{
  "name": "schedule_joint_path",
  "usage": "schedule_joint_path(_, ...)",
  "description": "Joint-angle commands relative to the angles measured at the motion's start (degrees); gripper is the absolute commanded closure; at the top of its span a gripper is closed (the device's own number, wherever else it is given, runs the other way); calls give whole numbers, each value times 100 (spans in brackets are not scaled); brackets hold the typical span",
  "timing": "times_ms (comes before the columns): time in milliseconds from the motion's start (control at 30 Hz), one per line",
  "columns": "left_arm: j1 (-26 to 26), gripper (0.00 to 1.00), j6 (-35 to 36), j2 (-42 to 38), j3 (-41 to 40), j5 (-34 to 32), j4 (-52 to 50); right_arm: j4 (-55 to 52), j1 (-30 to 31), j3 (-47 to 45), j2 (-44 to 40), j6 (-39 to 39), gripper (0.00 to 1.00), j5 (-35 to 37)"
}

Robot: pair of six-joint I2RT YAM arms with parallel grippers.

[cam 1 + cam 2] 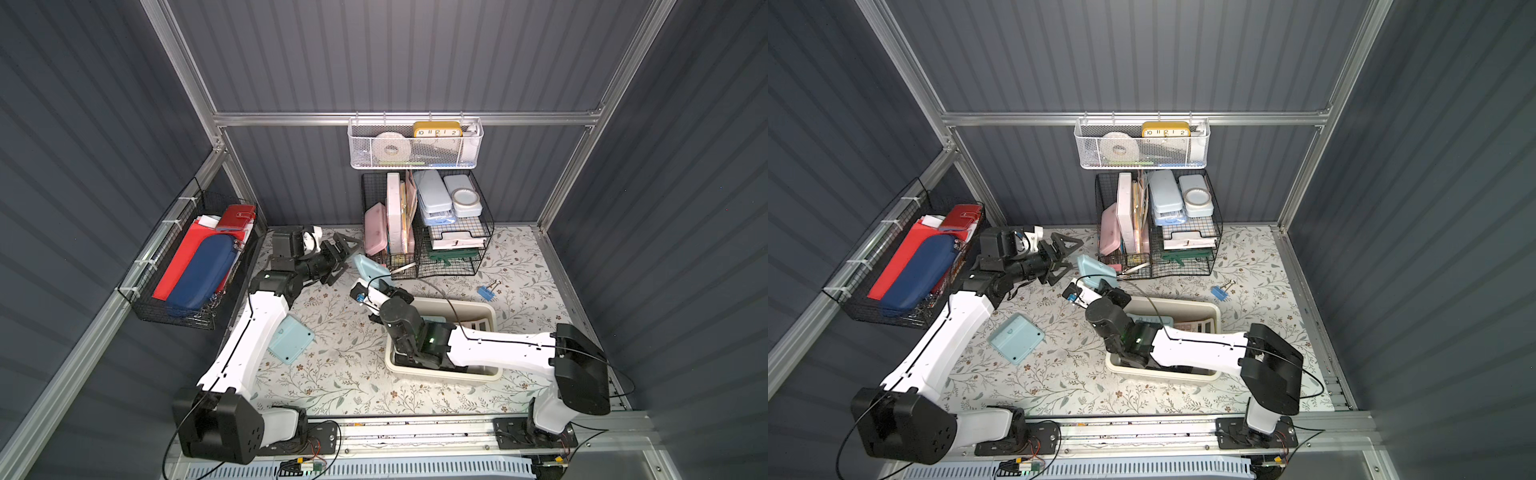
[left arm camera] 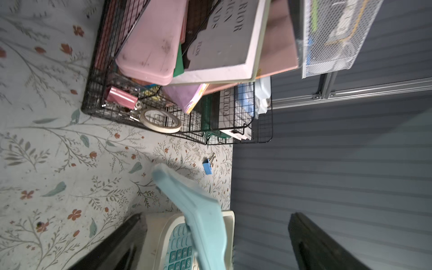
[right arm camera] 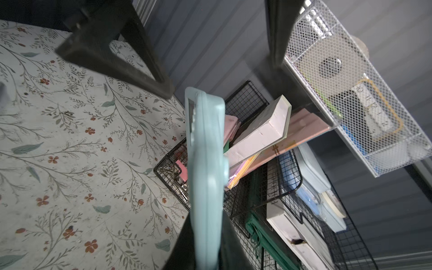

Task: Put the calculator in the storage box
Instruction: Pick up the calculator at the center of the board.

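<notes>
Holding calculator (image 1: 368,268) edge-on, right hand (image 1: 384,286) is hovering just beyond far-left corner of box (image 1: 492,316); long axis is pointing away, so box is lying back toward robot. Left hand (image 1: 341,257) is gaping empty alongside.

A yellow clock (image 1: 437,129) (image 1: 1165,129) in the white mesh basket (image 1: 362,154) (image 1: 1090,153) on the back wall shows the numerals 10, 11, 12, 1 and 2 in both top views. In the left wrist view, a pale-edged book (image 2: 224,39) leaning in the black wire-grid basket (image 2: 93,93) bears the cut-off letters "RIOR", "IGN" and "NDS" above the small word "FLOS", while a spine (image 2: 225,102) lower in the rack reads, in part, "OTION". Digits including 9, 6, 3 and 2 mark the keys of a teal-keyed calculator (image 2: 177,247) in the storage box (image 2: 230,224).
</notes>
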Motion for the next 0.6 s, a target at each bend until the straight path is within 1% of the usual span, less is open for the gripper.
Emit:
schedule_joint_path(0,-12,1,454,-391,214,-704,-398,-1211,-177,279,-448,1411,100,-540)
schedule_joint_path(100,-12,1,673,-589,133,-949,-350,-2041,-397,399,-832,2282,100,-1210)
schedule_joint_path(167,-12,1,753,-686,-23,-847,-48,-2476,-606,459,-1130,2759,100,-1739)
schedule_joint_path(267,-12,1,1016,-841,-425,-324,459,-2964,-1064,447,-1569,3463,100,-2753)
schedule_joint_path(333,-12,1,1187,-1019,-778,187,964,-3175,-1535,340,-1884,4041,100,-3674)
schedule_joint_path(400,-12,1,1248,-1234,-1042,353,1343,-3255,-2001,159,-2165,4484,100,-4488)
schedule_joint_path(467,-12,1,1358,-1312,-1132,506,1467,-3299,-2453,-32,-2431,4893,100,-5257)
schedule_joint_path(533,-12,1,1493,-1188,-1131,769,1435,-3335,-2824,-194,-2731,5213,100,-5880)
schedule_joint_path(567,-12,1,1527,-1087,-1129,963,1453,-3363,-3003,-258,-2833,5355,100,-6321)
